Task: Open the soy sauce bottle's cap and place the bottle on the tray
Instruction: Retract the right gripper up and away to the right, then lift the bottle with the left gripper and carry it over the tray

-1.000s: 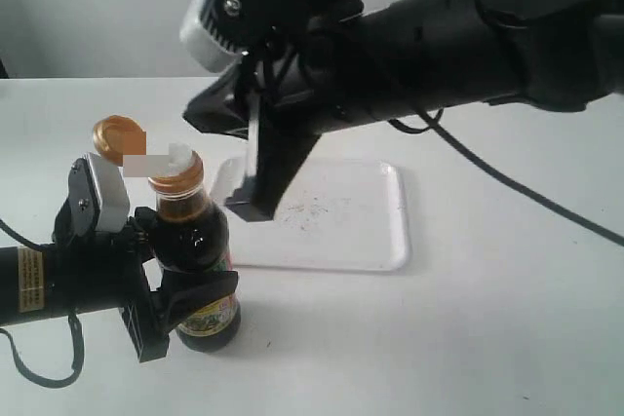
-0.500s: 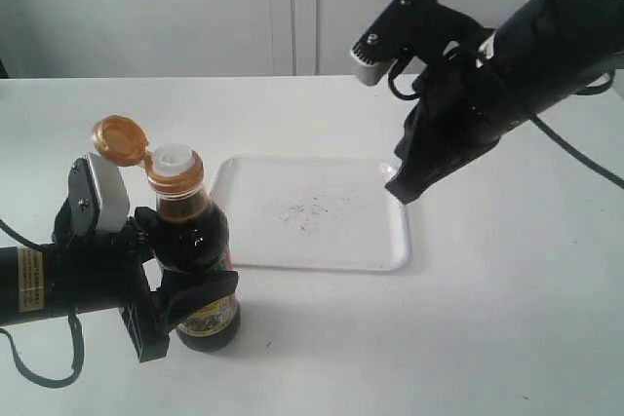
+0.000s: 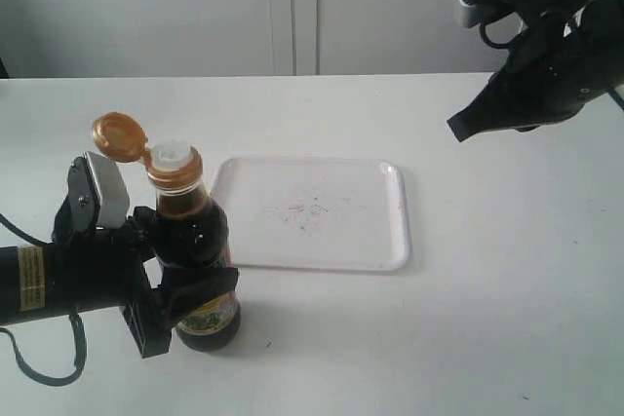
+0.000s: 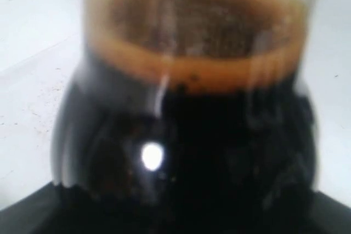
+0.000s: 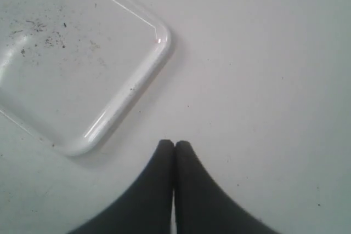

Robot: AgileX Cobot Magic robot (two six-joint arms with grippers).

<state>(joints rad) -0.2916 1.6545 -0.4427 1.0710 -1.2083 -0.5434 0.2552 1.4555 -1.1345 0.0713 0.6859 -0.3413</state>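
Note:
The soy sauce bottle (image 3: 200,250) stands upright on the white table, front left, just off the tray's near left corner. Its copper-orange cap (image 3: 118,134) is flipped back on its hinge, baring the white spout (image 3: 172,153). My left gripper (image 3: 185,291) is shut on the bottle's body; in the left wrist view the dark bottle (image 4: 186,113) fills the picture and hides the fingers. The white tray (image 3: 395,231) lies mid-table with faint specks in its centre. My right gripper (image 3: 458,130) hangs shut and empty, high at the right; the right wrist view has its fingertips (image 5: 174,145) pressed together beside the tray's corner (image 5: 159,42).
White table surface (image 3: 507,289) stretches right of and in front of the tray. A pale wall with cabinet doors (image 3: 292,7) runs along the back.
My right arm has pulled away from the bottle and tray, moving down and to the right. The cap stays flipped back. The left gripper and bottle have not moved.

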